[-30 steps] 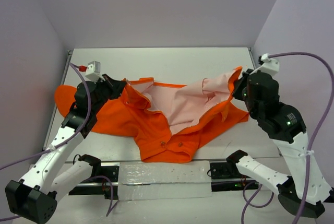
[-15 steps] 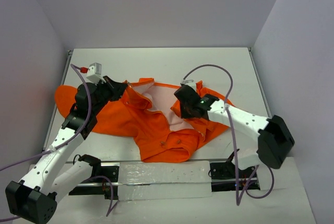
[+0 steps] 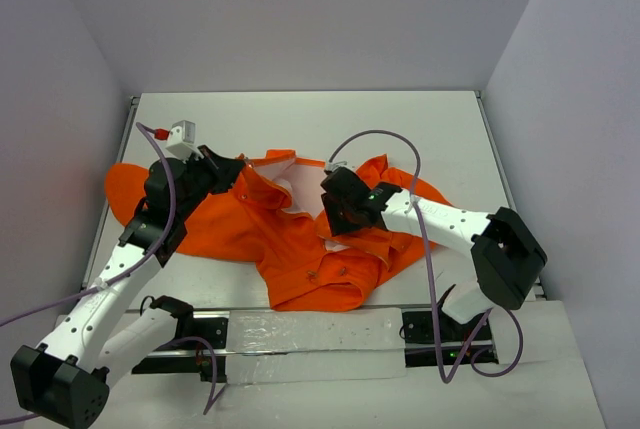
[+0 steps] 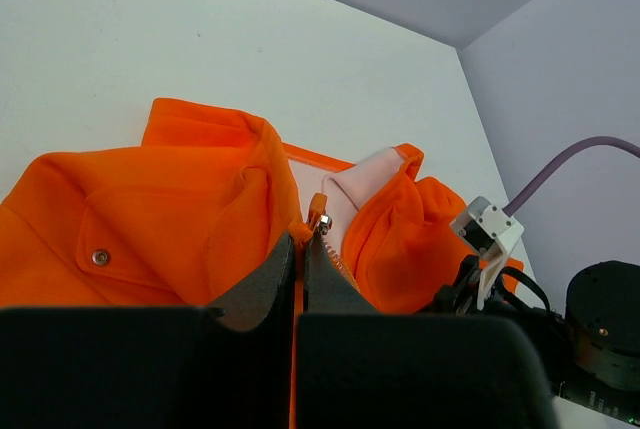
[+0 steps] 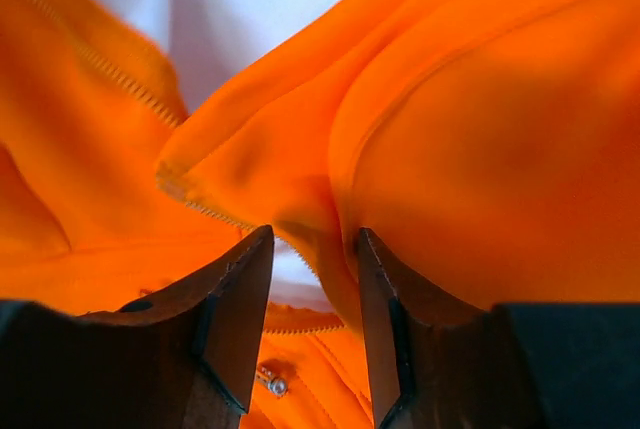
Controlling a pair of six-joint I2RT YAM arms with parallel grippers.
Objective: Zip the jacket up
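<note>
The orange jacket lies spread on the white table. A strip of its pale lining shows at the neck. My left gripper is shut on the jacket's left front edge near the collar. In the left wrist view the silver zipper slider sits just past the tips. My right gripper is low over the middle of the jacket. In the right wrist view its jaws stand apart, with a fold of the orange front panel hanging between them. Zipper teeth run along that panel's edge.
A clear plastic sheet lies along the near edge between the arm bases. The jacket's left sleeve reaches the table's left edge by the wall. A pocket snap shows on the left panel. My right arm shows in the left wrist view.
My right arm swung from the far right to the middle, carrying the right front panel over the lining, which is now mostly covered. The left arm has not moved.
</note>
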